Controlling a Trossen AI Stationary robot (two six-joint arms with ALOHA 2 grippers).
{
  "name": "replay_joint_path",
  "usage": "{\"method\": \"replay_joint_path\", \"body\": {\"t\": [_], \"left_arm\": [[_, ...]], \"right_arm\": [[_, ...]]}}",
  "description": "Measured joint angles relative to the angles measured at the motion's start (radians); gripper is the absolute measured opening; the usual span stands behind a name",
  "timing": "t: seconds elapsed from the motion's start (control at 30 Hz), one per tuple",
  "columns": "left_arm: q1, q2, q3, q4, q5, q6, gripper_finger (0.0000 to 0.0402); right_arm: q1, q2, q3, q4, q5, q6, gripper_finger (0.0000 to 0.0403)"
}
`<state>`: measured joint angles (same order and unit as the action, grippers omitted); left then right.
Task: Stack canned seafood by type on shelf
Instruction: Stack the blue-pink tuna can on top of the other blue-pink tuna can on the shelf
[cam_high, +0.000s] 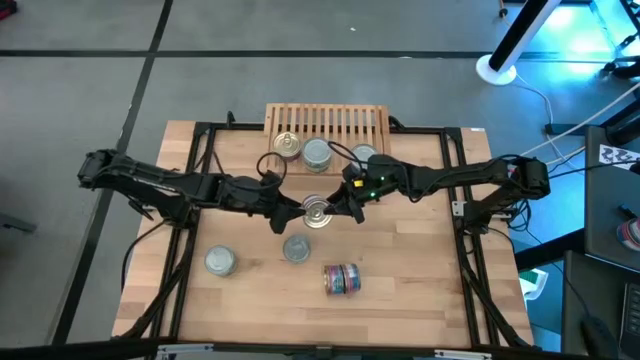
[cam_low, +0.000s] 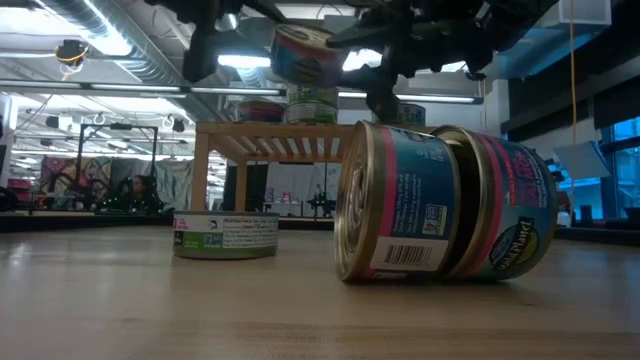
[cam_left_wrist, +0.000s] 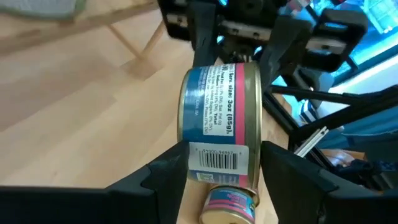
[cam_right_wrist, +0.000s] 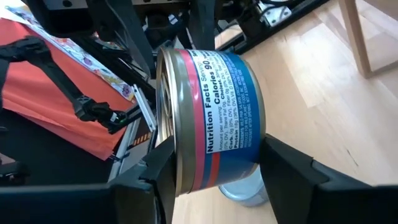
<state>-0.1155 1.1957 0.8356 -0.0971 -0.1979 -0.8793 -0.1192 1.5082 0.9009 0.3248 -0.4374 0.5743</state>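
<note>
Your small round metal tin with the blue and pink label and silvery lid (cam_high: 317, 211) is up off the light wooden tabletop (cam_high: 400, 300), held in mid-air just in front of the low light-wood slatted shelf (cam_high: 327, 123). Both tools are clamped on it at once: the left tool (cam_high: 300, 212) has its two dark fingers pressed on the tin's sides in the left wrist view, and the right tool (cam_high: 345, 203) grips it from the opposite side, its fingers squeezing the label in the right wrist view. In the low view you see the tin (cam_low: 305, 55) hanging above the level of the shelf top (cam_low: 275, 135).

On the shelf stand a gold-lidded tin (cam_high: 286, 146), a grey-lidded tin (cam_high: 316, 154) just beside it, and another silver tin (cam_high: 363, 157) near the right arm.

Below the held tin, a grey silver-lidded tin (cam_high: 296, 248) sits flat on the tabletop, with a second like it (cam_high: 220, 262) well apart toward your left arm. Two blue-and-pink labelled tins (cam_high: 344, 279) lie on their sides, touching end to end, nearer the front edge.
</note>
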Motion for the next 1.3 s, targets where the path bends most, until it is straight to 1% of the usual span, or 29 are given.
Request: {"method": "replay_joint_path", "body": {"t": [0.1, 0.2, 0.3, 0.5, 0.97, 1.13, 1.3], "left_arm": [[0.006, 0.029, 0.0, 0.0, 0.047, -0.003, 0.0196], [0.006, 0.051, 0.0, -0.002, 0.069, -0.004, 0.0196], [0.006, 0.056, 0.0, -0.005, 0.07, 0.0, 0.0196], [0.007, 0.048, 0.0, -0.012, 0.07, 0.06, 0.0196], [0.013, 0.048, 0.0, -0.022, 0.062, 0.006, 0.0196], [0.013, 0.048, 0.0, -0.022, 0.058, 0.1, 0.0196], [0.015, 0.048, 0.0, -0.024, 0.058, 0.085, 0.0196]], "right_arm": [[0.0, 0.0, -0.002, -0.012, -0.006, -0.001, 0.0186], [0.001, 0.0, -0.002, -0.014, -0.007, -0.004, 0.0186], [0.0, 0.0, -0.002, -0.01, -0.016, -0.007, 0.0186], [0.0, 0.0, -0.001, -0.016, -0.015, -0.03, 0.0186], [0.0, 0.0, 0.0, -0.02, -0.016, -0.031, 0.0186], [0.0, 0.0, 0.0, -0.022, -0.015, -0.032, 0.0186], [0.0, 0.0, 0.0, -0.022, -0.015, -0.031, 0.0186]]}}
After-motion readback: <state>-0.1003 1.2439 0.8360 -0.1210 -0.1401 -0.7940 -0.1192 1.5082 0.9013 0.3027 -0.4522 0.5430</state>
